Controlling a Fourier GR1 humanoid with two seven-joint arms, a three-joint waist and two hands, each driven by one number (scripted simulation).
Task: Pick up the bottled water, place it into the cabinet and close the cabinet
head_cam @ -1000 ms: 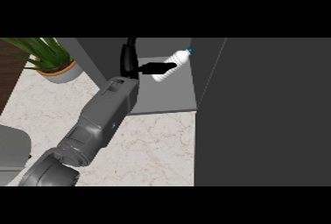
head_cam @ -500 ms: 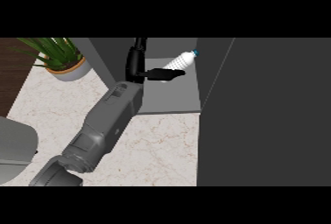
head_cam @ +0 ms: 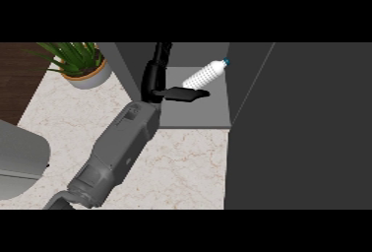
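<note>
Stretching up from the grey forearm (head_cam: pixel 120 147), the left hand (head_cam: pixel 154 88) sits at the mouth of the open cabinet (head_cam: pixel 196 115) with its fingers (head_cam: pixel 160 59) straight and long, pointing away along the cabinet's left wall, and its thumb (head_cam: pixel 185 94) stuck out sideways to the right. It is spread apart, curled round nothing. The bottled water (head_cam: pixel 205 75) lies just beyond the thumb, inside the cabinet, tilted with its blue cap towards the upper right corner and its base down near the thumb's tip; whether the two touch I cannot tell, but no finger wraps the bottle. Under it is the cabinet's grey floor, and to the right of that stands a broad dark panel (head_cam: pixel 305 128) that runs down the whole right side of the view. The forearm slants in from the lower left across the pale, veined bench (head_cam: pixel 181 167). Farther out, at the upper left, a green plant (head_cam: pixel 73 51) stands in a light pot (head_cam: pixel 87 78) on the bench, well apart from the hand, with dark wood showing beyond the bench's left edge
</note>
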